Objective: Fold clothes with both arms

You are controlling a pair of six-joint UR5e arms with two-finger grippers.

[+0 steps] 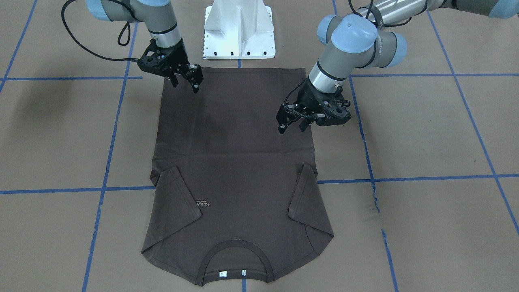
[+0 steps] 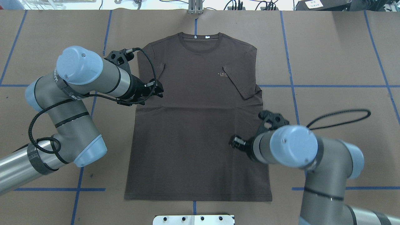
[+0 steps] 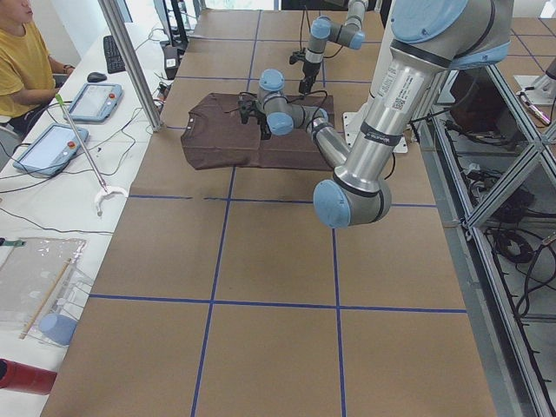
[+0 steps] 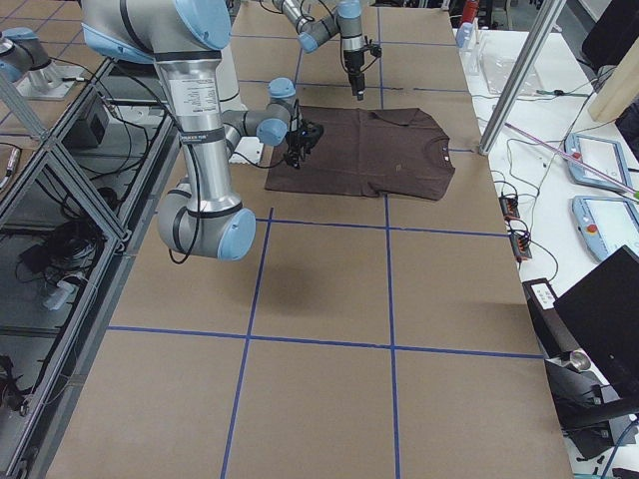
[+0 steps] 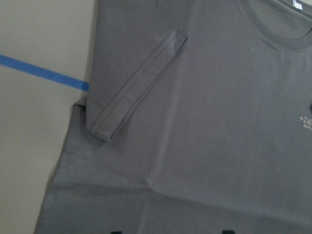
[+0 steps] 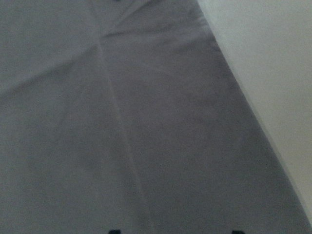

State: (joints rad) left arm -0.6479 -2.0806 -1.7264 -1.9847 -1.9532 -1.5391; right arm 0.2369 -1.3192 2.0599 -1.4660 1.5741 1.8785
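Note:
The dark brown T-shirt (image 1: 235,162) lies flat and front up on the brown table, collar (image 1: 237,247) away from the robot, both short sleeves folded in over the body. My left gripper (image 1: 291,129) is open and empty, hovering over the shirt's side edge below the folded sleeve (image 5: 136,87); it also shows in the overhead view (image 2: 158,90). My right gripper (image 1: 185,86) is open and empty above the shirt near its hem corner, and shows in the overhead view (image 2: 232,142). The right wrist view shows only shirt fabric (image 6: 122,122) and its edge.
The white pedestal base (image 1: 239,28) stands just behind the shirt's hem. Blue tape lines (image 1: 109,154) grid the table. An operator (image 3: 22,52) sits beyond the table's far side with tablets (image 3: 52,143) and a pole (image 3: 130,61).

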